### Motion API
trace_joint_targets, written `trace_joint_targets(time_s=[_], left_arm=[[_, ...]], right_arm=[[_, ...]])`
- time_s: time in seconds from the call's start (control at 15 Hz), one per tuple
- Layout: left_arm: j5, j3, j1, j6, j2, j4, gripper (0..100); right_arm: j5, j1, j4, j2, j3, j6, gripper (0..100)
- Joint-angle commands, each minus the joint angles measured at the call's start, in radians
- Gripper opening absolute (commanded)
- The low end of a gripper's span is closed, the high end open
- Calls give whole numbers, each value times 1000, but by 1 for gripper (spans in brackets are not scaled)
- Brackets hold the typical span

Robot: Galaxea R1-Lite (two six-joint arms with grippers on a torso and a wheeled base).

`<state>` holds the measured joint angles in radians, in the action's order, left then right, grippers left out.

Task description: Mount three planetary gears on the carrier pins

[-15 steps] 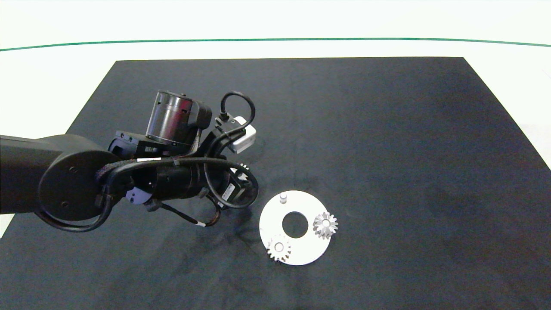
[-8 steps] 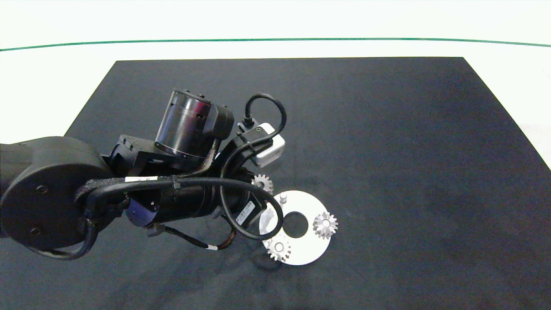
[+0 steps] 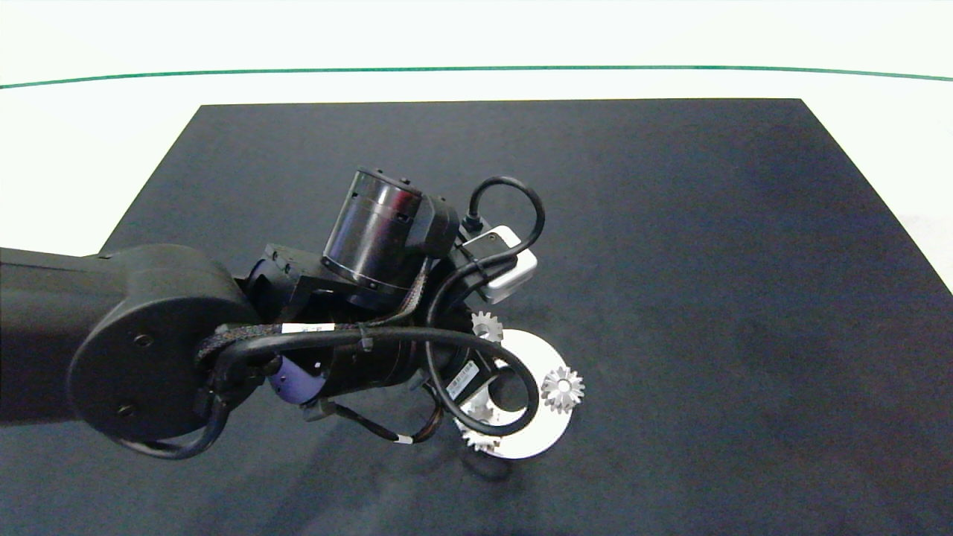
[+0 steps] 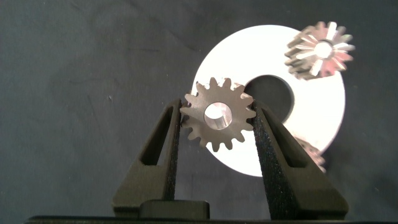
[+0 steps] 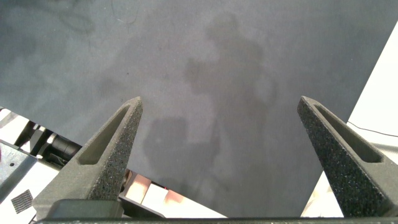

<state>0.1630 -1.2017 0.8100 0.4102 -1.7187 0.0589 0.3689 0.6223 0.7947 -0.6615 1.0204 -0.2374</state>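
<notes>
Two small silvery toothed metal gears [image 3: 563, 388] already sit on the flat white ring-shaped disc [image 4: 323, 124]; the left gripper [image 4: 217, 118], clamping the third gear [image 4: 217, 113], has travelled over the disc, ready for lowering.

dark mat [image 3: 670, 223]; white disc [image 3: 547, 432] on it

My head cam looks down from above; left wrist cam sits close over the white disc [image 4: 314, 134], shared with head [image 3: 547, 435]. Right wrist cam faces only bare mat [image 5: 205, 81].
</notes>
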Motion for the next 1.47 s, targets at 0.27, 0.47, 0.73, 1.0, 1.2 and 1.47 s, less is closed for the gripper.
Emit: trace_joint_targets(time_s=[0.27, 0.47, 0.73, 1.0, 1.2, 1.47], left_arm=[[7, -19, -2, 4, -50, -2, 16], [7, -25, 0, 4, -62, -4, 16], [7, -27, 0, 4, -71, -5, 16], [7, -45, -3, 9, -73, -5, 16], [7, -56, -5, 9, -79, -5, 16], [7, -53, -6, 9, -84, -5, 16]], right_arm=[[2, 0, 5, 3, 0, -2, 100], [2, 0, 5, 2, 0, -2, 100], [2, 0, 5, 3, 0, -2, 100], [1, 0, 5, 2, 0, -2, 100], [1, 0, 5, 2, -2, -2, 100], [1, 0, 5, 3, -2, -2, 100]])
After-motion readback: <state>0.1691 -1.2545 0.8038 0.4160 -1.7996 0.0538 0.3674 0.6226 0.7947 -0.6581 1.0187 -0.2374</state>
